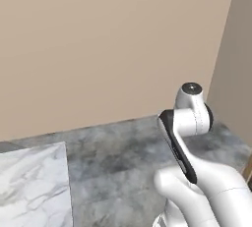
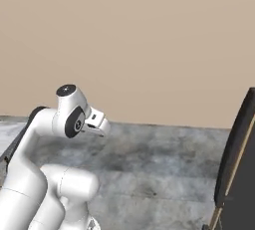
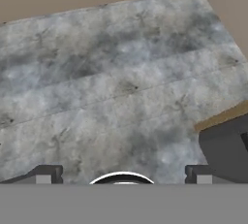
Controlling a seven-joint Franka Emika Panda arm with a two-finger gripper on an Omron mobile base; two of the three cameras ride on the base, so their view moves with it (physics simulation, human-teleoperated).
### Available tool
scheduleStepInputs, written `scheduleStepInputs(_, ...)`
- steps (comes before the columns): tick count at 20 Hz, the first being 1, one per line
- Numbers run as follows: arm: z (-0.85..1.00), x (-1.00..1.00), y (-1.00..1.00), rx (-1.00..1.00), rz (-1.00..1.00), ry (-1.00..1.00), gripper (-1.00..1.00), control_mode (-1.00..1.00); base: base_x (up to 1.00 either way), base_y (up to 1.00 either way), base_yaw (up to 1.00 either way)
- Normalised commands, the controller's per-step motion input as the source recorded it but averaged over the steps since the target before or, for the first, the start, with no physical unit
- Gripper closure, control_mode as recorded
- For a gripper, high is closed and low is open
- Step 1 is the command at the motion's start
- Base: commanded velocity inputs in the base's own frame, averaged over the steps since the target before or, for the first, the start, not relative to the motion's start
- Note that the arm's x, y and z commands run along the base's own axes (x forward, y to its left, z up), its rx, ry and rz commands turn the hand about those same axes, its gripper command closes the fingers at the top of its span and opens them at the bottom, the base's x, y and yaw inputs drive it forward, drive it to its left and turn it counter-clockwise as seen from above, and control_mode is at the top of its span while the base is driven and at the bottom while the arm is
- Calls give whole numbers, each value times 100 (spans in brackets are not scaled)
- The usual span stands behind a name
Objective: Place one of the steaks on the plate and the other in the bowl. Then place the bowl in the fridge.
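The steaks, the plate and the bowl are out of view. My gripper (image 3: 123, 175) points down at a grey mottled floor (image 3: 111, 82), its two dark fingertips (image 3: 48, 174) far apart and nothing between them, so it is open. In the right base view the arm is folded, with the white hand (image 2: 97, 123) held low in front of the beige wall. A dark grey unit with a tan wood edge (image 3: 224, 143) stands at the right, and it appears again as a dark panel (image 2: 239, 169). I cannot tell whether it is the fridge.
A white marble counter corner (image 1: 32, 186) juts in at the lower left of the left base view. A plain beige wall (image 1: 108, 44) closes the far side and meets a side wall (image 1: 236, 64) in a corner at the right. Grey floor (image 1: 118, 157) lies between them.
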Motion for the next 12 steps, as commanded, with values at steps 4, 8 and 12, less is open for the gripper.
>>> scheduleStepInputs(4, 0, 0, 0, 0, 0, 0, -100, 100, 100, -3, -11)
scheduleStepInputs(8, 0, 0, 0, 0, 0, 0, -100, 100, 100, -12, -20)
scheduleStepInputs(12, 0, 0, 0, 0, 0, 0, -100, 100, 100, -18, -35)
